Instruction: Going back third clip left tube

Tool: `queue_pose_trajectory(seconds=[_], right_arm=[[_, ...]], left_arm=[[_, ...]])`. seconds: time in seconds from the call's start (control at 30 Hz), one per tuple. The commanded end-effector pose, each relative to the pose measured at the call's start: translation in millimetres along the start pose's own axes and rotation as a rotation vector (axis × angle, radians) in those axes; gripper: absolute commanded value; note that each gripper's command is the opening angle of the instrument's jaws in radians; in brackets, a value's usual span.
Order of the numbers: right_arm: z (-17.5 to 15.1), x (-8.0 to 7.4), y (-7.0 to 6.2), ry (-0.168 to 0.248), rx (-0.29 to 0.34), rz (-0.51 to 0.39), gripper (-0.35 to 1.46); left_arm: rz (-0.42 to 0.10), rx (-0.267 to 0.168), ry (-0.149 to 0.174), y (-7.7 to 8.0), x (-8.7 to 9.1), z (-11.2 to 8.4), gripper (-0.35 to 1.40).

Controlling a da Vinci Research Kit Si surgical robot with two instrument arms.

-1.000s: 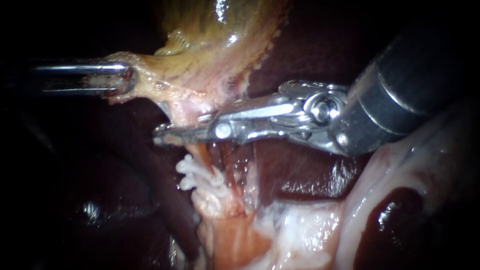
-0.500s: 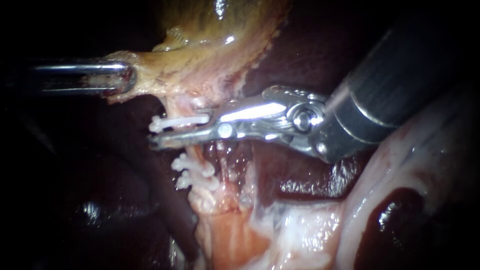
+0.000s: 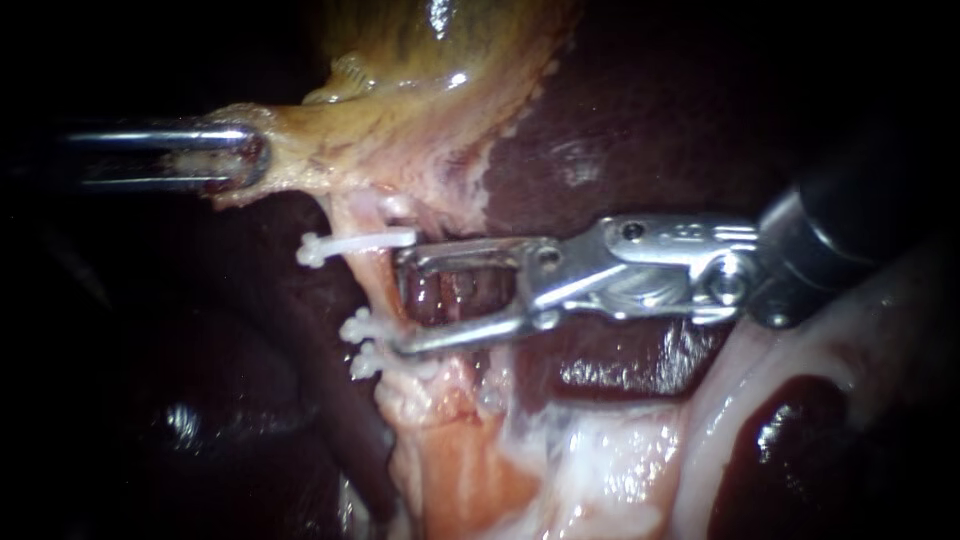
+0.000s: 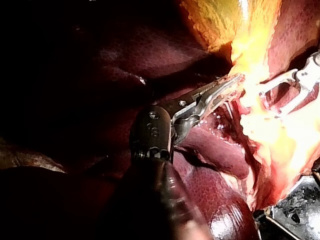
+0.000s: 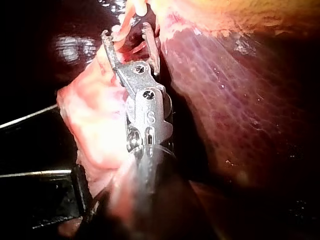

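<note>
1. Right instrument point(image 3: 403, 304): enters from 3 o'clock. Its jaws are spread wide with a clear gap and grip nothing. The upper jaw tip sits just beside the near end of the third clip, and the lower jaw tip lies close against the two lower clips.
2. Third clip point(image 3: 352, 243): white, at about 11 o'clock from my open jaw tips. It is seated across the left tube just below the gallbladder's neck, apart from the lower pair.
3. Third clip, orientation: the long axis runs roughly 9 to 3 o'clock, crosswise to the tube. The knobbed end points to 9 o'clock, clear of the tissue.
4. Left tube point(image 3: 375, 288): pale pink. Its long axis runs from 12 towards 6 o'clock, leaning to 5 lower down.
5. Two lower clips point(image 3: 362, 343): white, stacked close together on the same tube, at 7 o'clock from the jaw tips.
6. Left instrument point(image 3: 252, 158): enters from 9 o'clock. Its jaws are closed on the edge of the gallbladder point(image 3: 420, 90) and draw it towards 9 o'clock.
7. Liver point(image 3: 620, 110): a dark backdrop behind the right shaft.
8. Step in hand, as I judge it: the clip is placed and the empty instrument is backing off.
9. Next move, as I judge it: a straight pull towards 3 o'clock along the shaft, keeping the lower jaw from snagging the lower clips.
</note>
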Motion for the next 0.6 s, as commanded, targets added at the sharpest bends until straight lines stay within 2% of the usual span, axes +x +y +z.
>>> queue_pose_trajectory(seconds=[0.03,0.2,0.4,0.6], right_arm=[[-0.7,-0.1,-0.3,0.0,-0.001,-0.01,0.5],[-4.5,-1.0,-1.4,-0.003,-0.008,-0.054,0.5],[-7.5,-1.1,-1.4,-0.003,-0.014,-0.092,0.5],[-9.9,-0.5,-1.3,-0.004,-0.024,-0.117,0.5]], left_arm=[[0.0,-0.001,0.0,0.0,0.0,0.0,-0.35],[0.0,-0.001,0.0,0.0,0.0,0.0,-0.35],[0.0,-0.001,0.0,0.0,0.0,0.0,-0.35],[0.001,0.0,0.001,0.0,-0.1,0.2,-0.35]])
